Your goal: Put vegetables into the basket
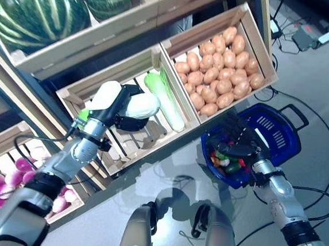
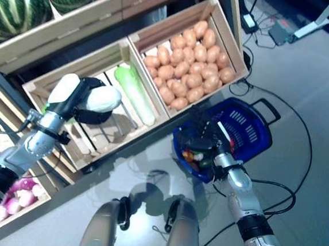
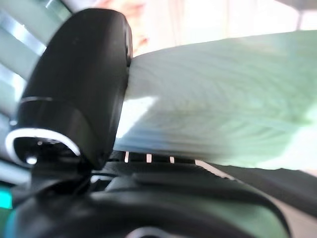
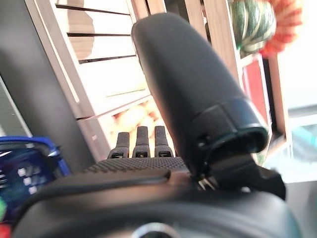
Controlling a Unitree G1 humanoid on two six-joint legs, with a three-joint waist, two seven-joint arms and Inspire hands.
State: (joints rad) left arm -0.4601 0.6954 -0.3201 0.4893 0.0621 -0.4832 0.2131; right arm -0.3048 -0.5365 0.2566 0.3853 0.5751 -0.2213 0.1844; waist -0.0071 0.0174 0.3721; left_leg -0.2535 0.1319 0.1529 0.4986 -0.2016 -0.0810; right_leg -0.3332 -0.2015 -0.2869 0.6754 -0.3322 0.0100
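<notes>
Grey floor [image 1: 324,73], blue basket [image 1: 279,130], wooden crates [image 1: 250,35]

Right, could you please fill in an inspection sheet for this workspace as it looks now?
Surface: grey floor in front of wooden produce crates.
Job's things: pale green cabbage held above the middle crate; a second cabbage lies in that crate; blue basket on the floor already holds mixed vegetables.
Clutter: nothing seen.
Hands: left hand curled round the held cabbage; right hand above the basket, open and empty.
Cables: black cables loop on the floor beside the basket.
Surroundings: potatoes, striped squashes, purple-white vegetables in other crates.
</notes>
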